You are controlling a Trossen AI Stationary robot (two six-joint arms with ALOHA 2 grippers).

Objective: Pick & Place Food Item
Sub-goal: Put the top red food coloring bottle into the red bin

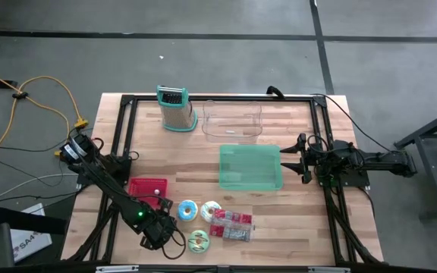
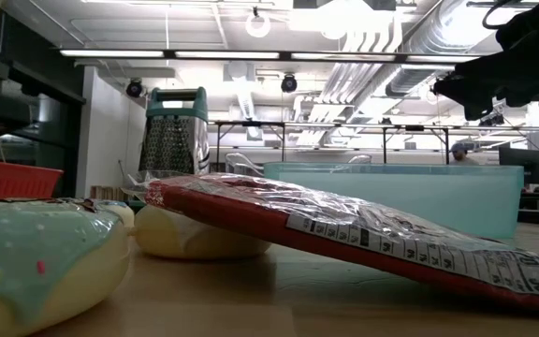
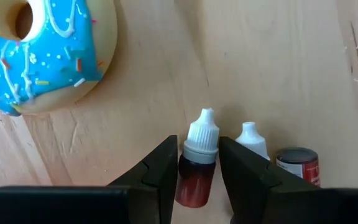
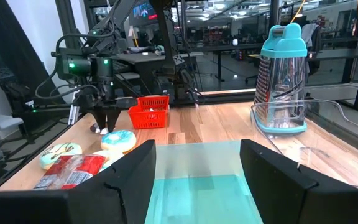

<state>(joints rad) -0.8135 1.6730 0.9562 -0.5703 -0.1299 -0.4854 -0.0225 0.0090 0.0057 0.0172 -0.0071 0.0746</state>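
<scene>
A small bottle [image 3: 197, 165] with a white cap and red-brown contents sits between the fingers of my left gripper [image 3: 197, 149], which is not yet shut on it. The gripper points steeply down at the table's near left [image 1: 165, 221], beside a blue-iced donut [image 3: 42, 50]. A second white-capped bottle [image 3: 251, 140] and a dark red-topped little pot [image 3: 298, 165] stand close by, partly behind one finger. My right gripper [image 4: 197, 149] waits open at the table's right side [image 1: 300, 158], level, facing a green tray [image 1: 250, 167]. My left gripper is part open around the small bottle, one finger on each side. The fingers come from above, slanting steeply down. The cap sticks out past the fingertips. The bottle's lower end shows between the fingers, but whether it rests on the table cannot be told.
Two more donuts [image 1: 210, 211] [image 1: 199, 241] and a red packet [image 1: 231, 225] lie right of the blue donut. A red basket [image 1: 149, 188] is just beyond my left arm. A clear container [image 1: 232, 121] and a grater [image 1: 174, 108] stand at the far edge.
</scene>
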